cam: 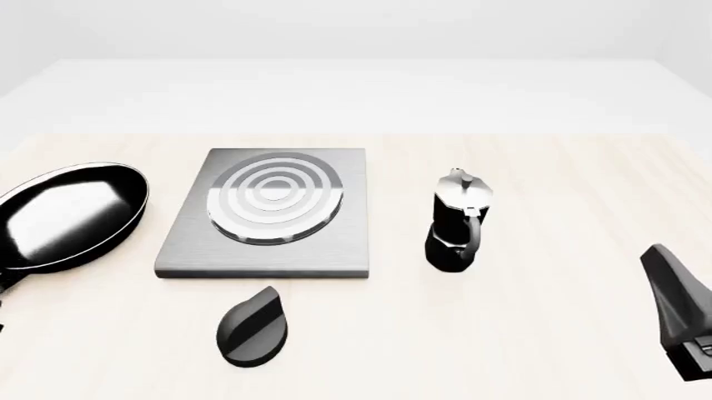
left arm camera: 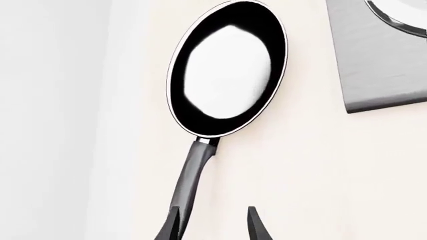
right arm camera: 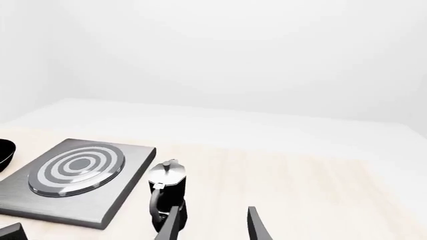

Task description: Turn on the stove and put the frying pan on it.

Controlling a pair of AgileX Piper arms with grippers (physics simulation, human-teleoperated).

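The frying pan (left arm camera: pixel 227 70) is round and glossy black with a thin silver rim, and it lies at the table's left edge (cam: pixel 67 212). Its dark handle (left arm camera: pixel 193 175) runs back toward my left gripper (left arm camera: pixel 215 226), which is open, the handle's end lying by one finger (left arm camera: pixel 173 225). The stove (cam: pixel 273 212) is a grey square plate with a silver ring burner, standing right of the pan with nothing on it. Its black teardrop knob (cam: pixel 253 325) lies in front of the plate. My right gripper (right arm camera: pixel 213 227) is open and holds nothing, low at the far right (cam: pixel 676 304).
A black moka pot (cam: pixel 458 225) with a silver top stands upright just right of the stove, between it and my right gripper. It also shows in the right wrist view as the moka pot (right arm camera: pixel 167 192), close ahead of the fingers. The table's left edge runs beside the pan.
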